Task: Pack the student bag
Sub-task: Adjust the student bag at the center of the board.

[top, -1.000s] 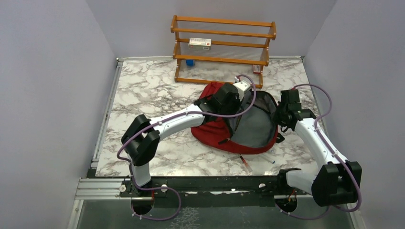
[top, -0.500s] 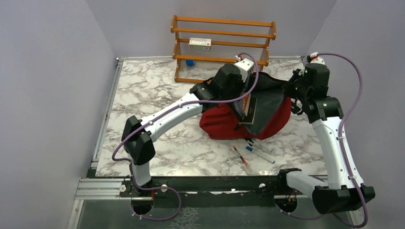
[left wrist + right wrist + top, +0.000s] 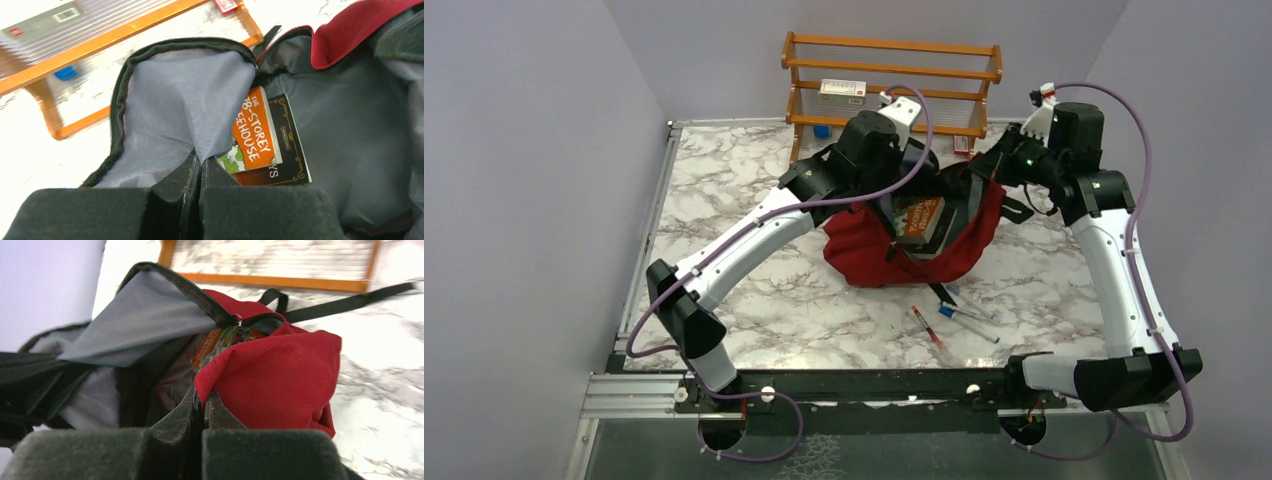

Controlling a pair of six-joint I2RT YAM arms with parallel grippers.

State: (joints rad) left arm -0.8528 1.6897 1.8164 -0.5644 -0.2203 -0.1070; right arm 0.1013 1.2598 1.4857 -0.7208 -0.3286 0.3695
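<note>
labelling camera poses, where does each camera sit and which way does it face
Top external: above and behind the bases, looking down on the table, student bag and wooden rack; both arms show.
Left wrist: on the left arm, looking along the left tool into the bag's grey lining at an orange book; only that tool shows.
Right wrist: on the right arm, looking along the right tool at the bag's red rim; the left tool also shows at the left edge.
Shared: all three see the bag and orange book.

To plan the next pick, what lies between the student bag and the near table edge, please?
A few loose pens lie there, shown in the top external view.
</note>
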